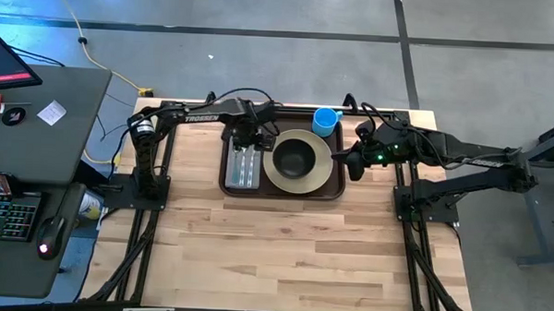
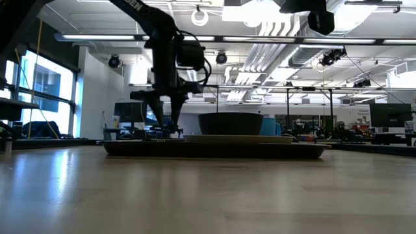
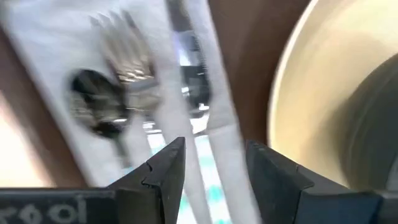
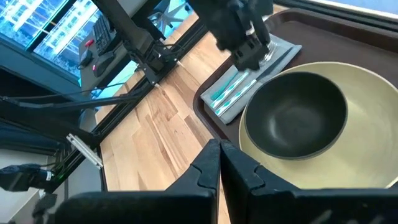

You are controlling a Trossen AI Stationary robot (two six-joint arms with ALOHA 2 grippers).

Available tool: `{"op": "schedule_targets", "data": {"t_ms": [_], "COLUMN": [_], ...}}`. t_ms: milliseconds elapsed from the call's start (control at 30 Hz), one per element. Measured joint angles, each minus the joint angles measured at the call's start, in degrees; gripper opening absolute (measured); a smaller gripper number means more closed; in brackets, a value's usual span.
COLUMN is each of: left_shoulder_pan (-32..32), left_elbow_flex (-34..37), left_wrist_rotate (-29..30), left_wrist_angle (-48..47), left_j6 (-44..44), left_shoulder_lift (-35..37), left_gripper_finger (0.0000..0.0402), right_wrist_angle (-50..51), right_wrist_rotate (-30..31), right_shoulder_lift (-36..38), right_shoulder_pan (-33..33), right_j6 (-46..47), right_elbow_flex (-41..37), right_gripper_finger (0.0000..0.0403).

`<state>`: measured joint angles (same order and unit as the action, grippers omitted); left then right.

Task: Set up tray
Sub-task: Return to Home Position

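The dark brown tray [image 1: 285, 195] lies at the table's far middle. On its left part a grey napkin [image 1: 243, 168] carries a fork [image 3: 124, 53], a spoon [image 3: 93, 99] and a knife [image 3: 193, 68]. A beige plate [image 1: 323, 168] with a dark bowl [image 1: 294, 157] on it fills the tray's right part. A blue cup [image 1: 325, 120] stands at the tray's far right corner. My left gripper [image 3: 214, 165] hangs open just above the napkin, pointing down, touching nothing. My right gripper [image 4: 221, 158] hovers shut over the tray's right edge, empty.
A desk [image 1: 36, 166] with a keyboard and a mouse stands beyond the table's left edge. Bare wooden tabletop [image 1: 273, 257] stretches from the tray to the near edge. The arms' base frames [image 1: 147, 183] stand left and right of the tray.
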<state>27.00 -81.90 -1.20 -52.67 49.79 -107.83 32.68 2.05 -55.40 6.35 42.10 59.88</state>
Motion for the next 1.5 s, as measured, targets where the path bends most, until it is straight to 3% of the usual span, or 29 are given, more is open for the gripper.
{"op": "schedule_targets", "data": {"t_ms": [267,433,667,900,1133,1367,1500], "left_shoulder_pan": [0.0,0.0,-2.0,-6.8,-11.7,-13.3,-13.3], "left_elbow_flex": [-9.0,-13.4,-15.0,-14.4,-2.3,15.1,25.0], "left_wrist_rotate": [9.5,11.3,10.1,8.8,-2.0,-8.8,-11.1], "left_wrist_angle": [-11.4,-13.4,-7.1,2.0,19.9,32.6,40.5], "left_j6": [-10.9,-19.1,-28.2,-29.9,-29.2,-21.8,-17.9], "left_shoulder_lift": [0.0,0.6,7.5,17.1,25.5,35.8,44.1], "left_gripper_finger": [0.0202,0.0202,0.0199,0.0161,0.0103,0.0024,0.0021], "right_wrist_angle": [2.1,2.1,2.1,2.7,8.8,-0.1,-4.3], "right_wrist_rotate": [-1.2,-1.2,-0.6,7.9,9.0,8.0,7.5], "right_shoulder_lift": [0.0,0.3,4.3,13.3,22.0,34.4,42.0], "right_shoulder_pan": [0.0,0.0,0.0,0.0,0.0,0.0,0.0], "right_j6": [-0.1,-0.2,-3.0,-6.2,-0.4,10.6,15.5], "right_elbow_flex": [0.0,0.0,0.0,0.0,-4.2,-20.2,-27.7], "right_gripper_finger": [0.0002,0.0002,0.0002,0.0001,0.0000,0.0000,0.0000]}}
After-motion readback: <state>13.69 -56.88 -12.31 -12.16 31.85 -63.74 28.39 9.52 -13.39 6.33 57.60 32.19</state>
